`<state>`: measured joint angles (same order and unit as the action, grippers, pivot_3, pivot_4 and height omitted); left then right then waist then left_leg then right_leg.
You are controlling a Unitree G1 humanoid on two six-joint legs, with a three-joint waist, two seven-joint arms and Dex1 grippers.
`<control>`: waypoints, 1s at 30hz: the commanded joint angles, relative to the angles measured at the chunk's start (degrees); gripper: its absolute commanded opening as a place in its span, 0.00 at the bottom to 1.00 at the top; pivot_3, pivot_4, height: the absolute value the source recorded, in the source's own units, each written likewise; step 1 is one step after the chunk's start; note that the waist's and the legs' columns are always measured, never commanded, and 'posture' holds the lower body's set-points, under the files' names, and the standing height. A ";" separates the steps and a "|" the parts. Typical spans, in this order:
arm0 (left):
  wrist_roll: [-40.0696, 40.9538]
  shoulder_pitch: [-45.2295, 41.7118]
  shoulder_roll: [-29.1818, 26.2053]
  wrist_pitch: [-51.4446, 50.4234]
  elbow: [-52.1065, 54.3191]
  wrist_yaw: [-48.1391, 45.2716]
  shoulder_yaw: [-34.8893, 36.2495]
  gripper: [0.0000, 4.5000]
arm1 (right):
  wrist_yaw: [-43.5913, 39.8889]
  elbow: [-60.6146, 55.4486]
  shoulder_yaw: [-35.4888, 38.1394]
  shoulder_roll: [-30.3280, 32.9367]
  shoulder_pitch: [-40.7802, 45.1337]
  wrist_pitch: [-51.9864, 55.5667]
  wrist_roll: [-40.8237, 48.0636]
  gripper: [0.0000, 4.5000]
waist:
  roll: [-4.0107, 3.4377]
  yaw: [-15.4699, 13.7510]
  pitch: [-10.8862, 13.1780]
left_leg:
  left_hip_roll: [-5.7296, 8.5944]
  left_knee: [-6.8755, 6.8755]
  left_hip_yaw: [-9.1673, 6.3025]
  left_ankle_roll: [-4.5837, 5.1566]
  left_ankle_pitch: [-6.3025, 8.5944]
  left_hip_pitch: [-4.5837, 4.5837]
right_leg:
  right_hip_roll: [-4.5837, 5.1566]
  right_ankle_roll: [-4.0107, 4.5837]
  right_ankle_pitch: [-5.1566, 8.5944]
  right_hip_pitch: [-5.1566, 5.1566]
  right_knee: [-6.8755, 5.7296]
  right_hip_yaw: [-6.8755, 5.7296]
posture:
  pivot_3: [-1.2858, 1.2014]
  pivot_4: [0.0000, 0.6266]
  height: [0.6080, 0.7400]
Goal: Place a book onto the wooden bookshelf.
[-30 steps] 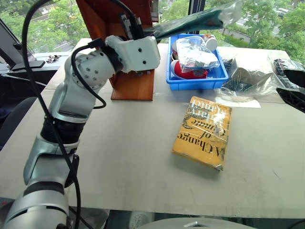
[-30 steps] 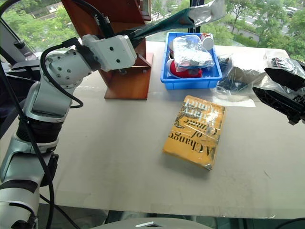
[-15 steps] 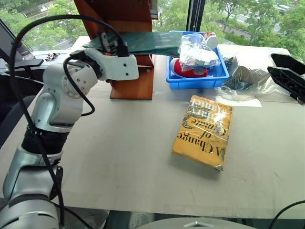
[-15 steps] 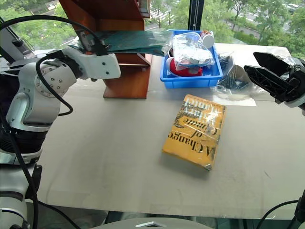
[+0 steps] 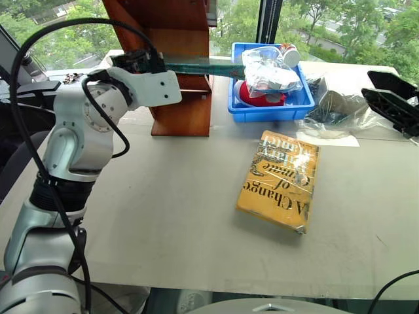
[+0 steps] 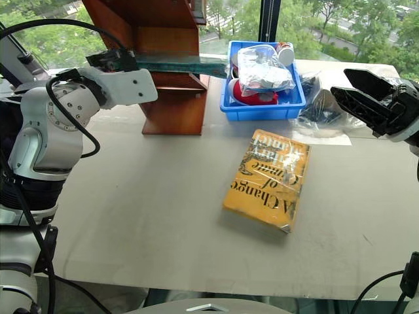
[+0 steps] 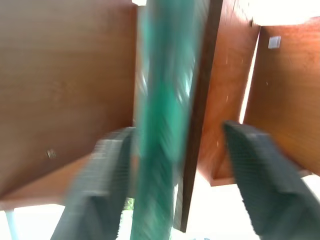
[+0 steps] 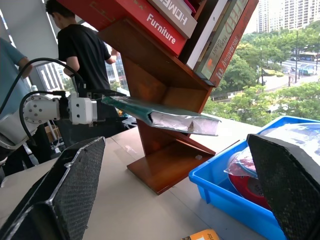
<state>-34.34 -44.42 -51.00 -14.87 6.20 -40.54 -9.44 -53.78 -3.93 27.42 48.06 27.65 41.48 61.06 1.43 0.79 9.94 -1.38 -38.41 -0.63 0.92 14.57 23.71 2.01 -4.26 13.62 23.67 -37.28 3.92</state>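
Gripping status: left jaws (image 7: 175,165) spread apart, book (image 7: 165,100) between them
Book spot: inside wooden bookshelf (image 5: 177,98)
Right jaws (image 8: 165,200): wide open, empty

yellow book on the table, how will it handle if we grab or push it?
The yellow book lies flat on the table, so it should slide rather than tip or roll. Its shiny clear wrap, wrinkled at the corners, probably makes it slippery between the fingers. It looks thick and stiff, so likely heavy for a one-edge pinch and little prone to flopping.
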 commanded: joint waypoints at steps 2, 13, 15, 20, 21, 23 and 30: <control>-0.07 -0.19 -0.06 -1.61 2.36 1.06 3.06 0.99 | -1.16 -0.39 1.00 0.18 1.37 -1.33 -0.14 1.00 | 0.00 -0.08 0.00 | 0.00 0.00 -0.01 0.00 0.00 0.00 | 0.00 0.00 0.00 0.00 -0.01 0.00 | 0.52 0.24 1.00; 5.94 22.25 8.85 5.68 16.01 18.10 17.11 0.99 | -1.16 -7.16 10.04 0.48 -18.08 -3.46 -4.32 1.00 | -0.04 -0.61 -0.04 | -0.05 0.02 0.00 0.00 0.00 0.08 | 0.09 0.01 -0.01 0.09 -0.06 -0.05 | 0.52 0.24 1.00; 8.72 26.12 13.16 3.87 18.42 19.06 19.45 0.99 | -1.21 -9.60 12.21 -0.38 -23.87 -4.67 -5.80 1.00 | -0.04 -0.90 -0.10 | -0.04 -0.01 -0.01 -0.01 0.00 0.01 | 0.24 0.00 0.00 -0.01 -0.10 -0.06 | 0.52 0.24 1.00; 11.63 31.90 16.48 5.44 23.12 20.44 22.71 0.99 | -0.55 -13.89 14.88 -3.53 -33.83 -7.17 -7.73 1.00 | -0.01 -0.79 -0.10 | 0.07 -0.12 0.03 -0.01 0.00 -0.15 | 0.21 0.00 0.00 -0.07 -0.34 -0.02 | 0.52 0.24 1.00; 12.92 32.53 17.28 5.72 23.62 20.55 23.12 0.99 | -0.53 -14.57 14.94 -4.30 -35.28 -7.88 -8.19 1.00 | -0.01 -0.71 -0.10 | 0.07 -0.13 0.03 -0.01 -0.01 -0.20 | 0.18 0.01 0.00 -0.10 -0.36 -0.01 | 0.52 0.24 1.00; 17.42 36.36 20.01 4.54 24.66 18.97 23.43 0.99 | -1.07 -15.81 13.98 -5.32 -38.20 -10.23 -10.69 1.00 | -0.06 -0.50 -0.14 | 0.04 -0.13 0.03 -0.02 -0.02 -0.37 | 0.11 0.01 0.01 -0.23 -0.35 0.02 | 0.52 0.24 1.00; 41.75 54.29 27.44 -4.91 26.84 3.78 17.31 0.99 | -4.97 -10.72 5.28 -13.30 -47.29 -30.46 -27.00 1.00 | -0.15 0.20 -0.36 | -0.09 0.03 0.28 -0.02 0.00 -0.97 | 0.01 0.04 0.06 -0.68 -0.17 0.19 | 0.52 0.24 1.00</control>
<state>2.73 9.22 -23.81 -19.26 30.30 -34.29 8.16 -57.14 -15.97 33.42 35.25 -19.04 16.75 37.16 1.27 0.99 9.58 -1.48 -38.38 -0.35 0.90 14.57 22.73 2.01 -4.08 13.77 22.98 -37.45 4.12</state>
